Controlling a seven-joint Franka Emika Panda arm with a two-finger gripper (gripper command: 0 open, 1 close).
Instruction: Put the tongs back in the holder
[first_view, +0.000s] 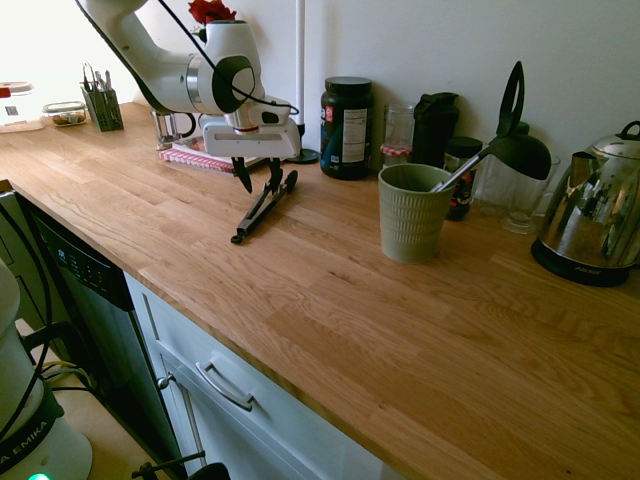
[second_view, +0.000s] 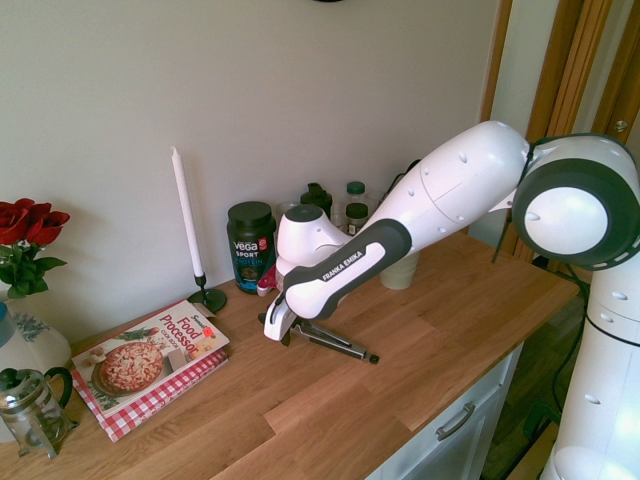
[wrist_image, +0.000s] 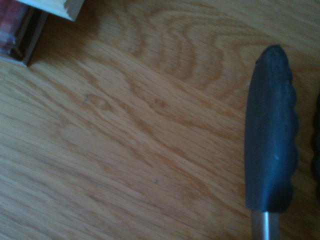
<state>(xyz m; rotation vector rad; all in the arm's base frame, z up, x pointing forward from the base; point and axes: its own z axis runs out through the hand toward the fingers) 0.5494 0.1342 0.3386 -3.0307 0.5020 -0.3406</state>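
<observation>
First exterior view: tongs (first_view: 264, 207) flat, tips wallward.

The white arm (second_view: 345, 272) carries "FRANKA EMIKA" on its dark band. The black tub (second_view: 251, 245) by the wall at the worktop's back edge reads "Vega SPORT". The cookbook (second_view: 150, 362) near the candlestick is titled "Food Processor".

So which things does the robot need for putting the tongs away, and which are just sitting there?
Needed for the job:
- the tongs, lying flat on the counter
- the green holder, with a ladle already in it
- the robot's hand, just above the tongs

Just sitting there:
- kettle
- protein tub
- cookbook
- candle
- roses
</observation>
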